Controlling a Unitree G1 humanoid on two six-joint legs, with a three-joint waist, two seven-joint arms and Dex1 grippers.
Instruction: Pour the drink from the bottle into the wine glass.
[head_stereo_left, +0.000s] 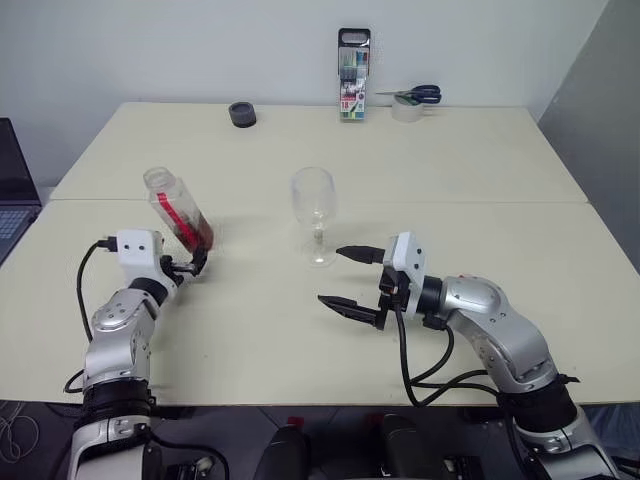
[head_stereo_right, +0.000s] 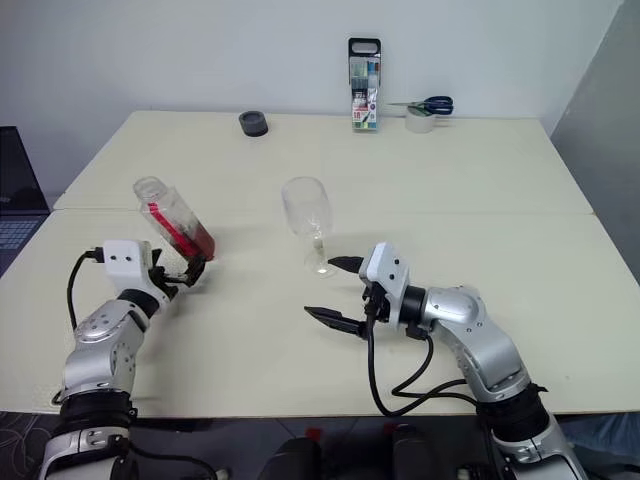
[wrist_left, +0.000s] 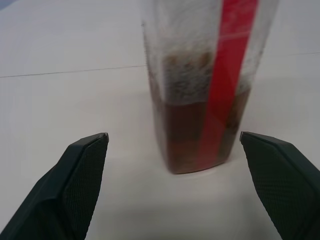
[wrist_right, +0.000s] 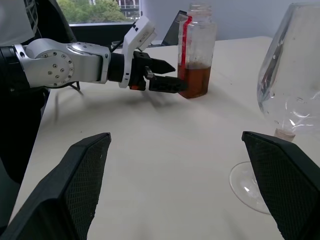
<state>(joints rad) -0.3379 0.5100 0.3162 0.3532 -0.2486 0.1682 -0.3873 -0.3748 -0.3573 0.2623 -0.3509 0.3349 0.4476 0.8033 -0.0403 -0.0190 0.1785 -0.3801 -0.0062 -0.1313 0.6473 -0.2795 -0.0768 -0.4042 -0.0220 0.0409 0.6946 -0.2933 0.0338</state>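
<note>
I see one cream table (head_stereo_left: 300, 330), made of two tops butted along a seam. On it stand one marker case (head_stereo_left: 353, 75) upright at 12 o'clock by the far edge, one clear plastic bottle (head_stereo_left: 178, 212) at 9 o'clock, and one wine glass (head_stereo_left: 315, 215) near the centre. The bottle is uncapped, and one red label strip runs down its side. The drink (wrist_right: 194, 79) fills only its lower part. The bottle stands on the table. The glass stands upright on its foot; I cannot tell any liquid in it.

My left gripper (wrist_right: 167, 75) has its two fingers spread wide at the bottle's base, not clamping it. My right gripper (head_stereo_left: 352, 280) sits at 4 o'clock of the glass, near it, fingers released and holding nothing.

Smaller things at the far edge: one pair of blue-handled scissors (head_stereo_left: 415, 95) on one tape roll (head_stereo_left: 405, 111), and one dark round cap-like object (head_stereo_left: 242, 114).
</note>
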